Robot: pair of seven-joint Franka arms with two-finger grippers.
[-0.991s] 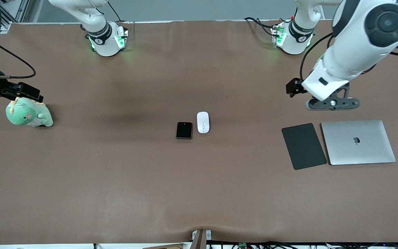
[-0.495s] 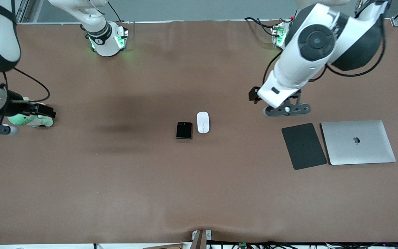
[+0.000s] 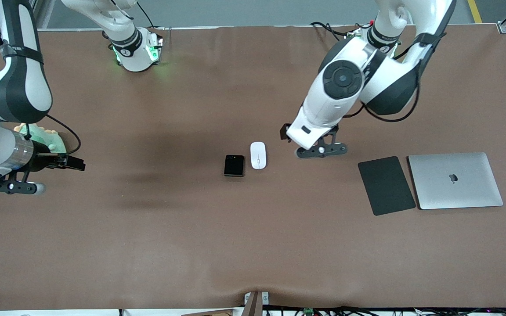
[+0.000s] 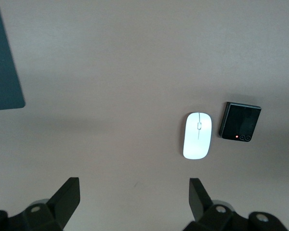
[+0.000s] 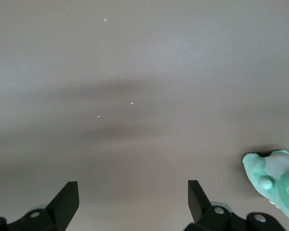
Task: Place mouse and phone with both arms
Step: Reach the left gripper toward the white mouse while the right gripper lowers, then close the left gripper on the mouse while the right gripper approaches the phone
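Near table (image 3: 253, 245) centre: phone (image 3: 234, 165) flat, mouse (image 3: 258, 155) just beside it toward the left arm's end, slightly farther from the camera; apart, not touching. In the left wrist view, mouse (image 4: 197, 135) and phone (image 4: 240, 121) lying side by side. Toward the left arm's end: black pad (image 3: 386, 185) beside closed laptop (image 3: 455, 180). Left gripper (image 3: 319, 150) in the air over bare table between mouse and pad, fingers (image 4: 67, 196) spread wide, empty. Right gripper (image 3: 11, 188) over bare table at its own end, fingers (image 5: 67, 197) spread, empty, green plush (image 3: 42, 137) beside it.
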